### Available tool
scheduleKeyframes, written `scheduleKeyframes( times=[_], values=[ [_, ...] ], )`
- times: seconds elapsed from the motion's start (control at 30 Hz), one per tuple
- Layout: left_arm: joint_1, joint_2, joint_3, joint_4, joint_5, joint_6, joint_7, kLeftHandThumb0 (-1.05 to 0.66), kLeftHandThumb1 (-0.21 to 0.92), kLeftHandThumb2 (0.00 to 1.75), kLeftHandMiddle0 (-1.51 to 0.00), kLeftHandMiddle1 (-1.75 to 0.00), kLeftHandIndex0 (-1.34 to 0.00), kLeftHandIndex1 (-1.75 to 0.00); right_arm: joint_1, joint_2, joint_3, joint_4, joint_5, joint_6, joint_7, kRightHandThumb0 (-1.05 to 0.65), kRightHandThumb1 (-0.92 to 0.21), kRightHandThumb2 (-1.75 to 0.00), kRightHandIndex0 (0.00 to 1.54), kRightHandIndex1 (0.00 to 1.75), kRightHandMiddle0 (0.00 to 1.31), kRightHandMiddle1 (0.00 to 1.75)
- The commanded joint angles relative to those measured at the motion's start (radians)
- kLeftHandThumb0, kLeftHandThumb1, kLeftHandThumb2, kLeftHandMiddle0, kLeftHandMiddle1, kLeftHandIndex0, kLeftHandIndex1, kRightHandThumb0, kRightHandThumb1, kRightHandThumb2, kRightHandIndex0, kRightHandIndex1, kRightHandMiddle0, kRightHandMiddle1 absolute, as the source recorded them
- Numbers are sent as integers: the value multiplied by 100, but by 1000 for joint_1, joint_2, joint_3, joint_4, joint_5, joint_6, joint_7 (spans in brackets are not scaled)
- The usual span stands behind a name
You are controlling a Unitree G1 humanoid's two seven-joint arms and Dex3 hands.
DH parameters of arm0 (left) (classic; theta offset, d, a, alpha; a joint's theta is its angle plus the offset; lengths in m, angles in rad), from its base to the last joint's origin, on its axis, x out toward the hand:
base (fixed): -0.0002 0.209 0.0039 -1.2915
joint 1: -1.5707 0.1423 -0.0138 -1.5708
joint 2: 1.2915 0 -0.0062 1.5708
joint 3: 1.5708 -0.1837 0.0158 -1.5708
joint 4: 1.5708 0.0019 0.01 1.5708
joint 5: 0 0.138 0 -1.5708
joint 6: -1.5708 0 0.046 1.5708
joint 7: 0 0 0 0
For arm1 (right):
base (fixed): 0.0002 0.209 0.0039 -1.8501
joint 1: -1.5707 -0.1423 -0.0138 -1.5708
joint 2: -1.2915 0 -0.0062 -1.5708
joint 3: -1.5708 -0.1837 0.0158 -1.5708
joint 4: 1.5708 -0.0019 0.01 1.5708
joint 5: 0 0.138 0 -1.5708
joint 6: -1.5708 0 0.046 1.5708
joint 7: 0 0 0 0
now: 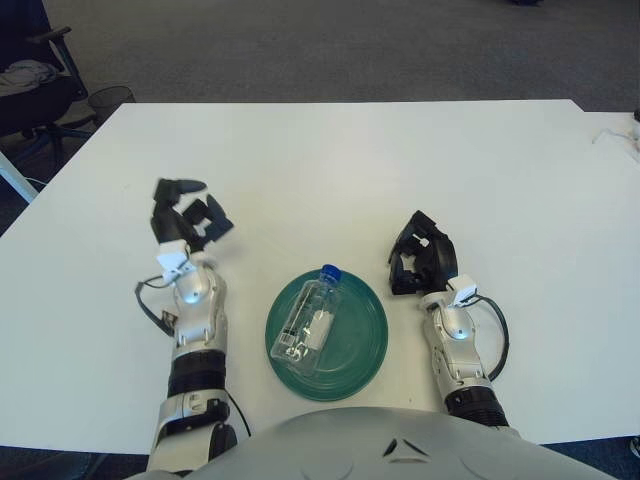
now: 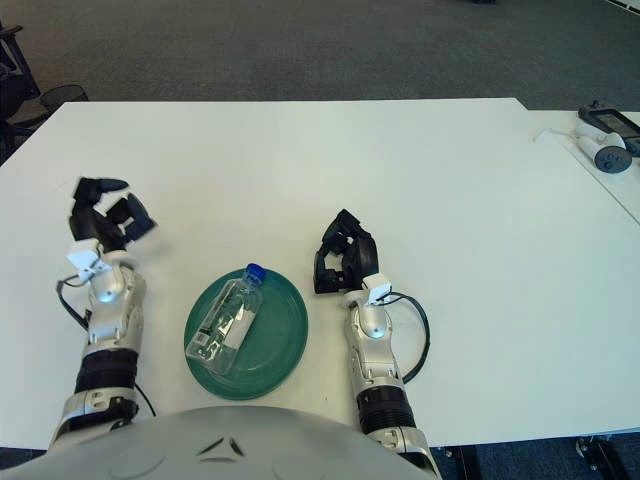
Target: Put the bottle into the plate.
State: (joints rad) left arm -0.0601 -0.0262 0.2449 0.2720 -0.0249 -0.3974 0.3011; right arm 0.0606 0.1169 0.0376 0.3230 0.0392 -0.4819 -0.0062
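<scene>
A clear plastic bottle (image 1: 309, 320) with a blue cap lies on its side inside the green plate (image 1: 365, 340), cap pointing away from me. My left hand (image 1: 186, 216) shows to the left of the plate, fingers curled and holding nothing. My right hand (image 1: 421, 255) shows just right of the plate, its fingers curled with nothing in them.
The white table (image 1: 350, 170) stretches far beyond the plate. A dark chair and a wire bin (image 1: 108, 98) stand off the table's far left corner. Small devices (image 2: 606, 150) lie on a neighbouring table at the far right.
</scene>
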Motion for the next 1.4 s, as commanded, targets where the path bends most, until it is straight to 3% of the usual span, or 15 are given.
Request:
scheduleKeyframes(
  times=[0.0, 0.3, 0.97, 1.37],
  values=[
    [44, -5, -42, 38, 23, -36, -48, -50, 22, 143, -124, -175, -68, -175, 178, 37, -6, 98, 19, 81, -18, 0, 6, -171, 93, 163, 67, 175],
    [144, 34, -129, 59, 66, -10, -162, -50, 22, 144, -124, -175, -68, -175, 184, 36, 1, 86, 11, 96, -43, 0, 7, -171, 94, 162, 68, 175],
    [166, 187, -261, 148, 119, -1, -380, -52, 19, 147, -124, -175, -71, -175, 181, 32, 27, 79, -16, 116, -82, 0, 8, -171, 95, 159, 69, 175],
    [161, 189, -265, 181, 50, -6, -434, -52, 18, 148, -124, -175, -72, -175, 183, 39, 30, 76, -15, 113, -89, 0, 7, -170, 95, 159, 68, 175]
  ],
)
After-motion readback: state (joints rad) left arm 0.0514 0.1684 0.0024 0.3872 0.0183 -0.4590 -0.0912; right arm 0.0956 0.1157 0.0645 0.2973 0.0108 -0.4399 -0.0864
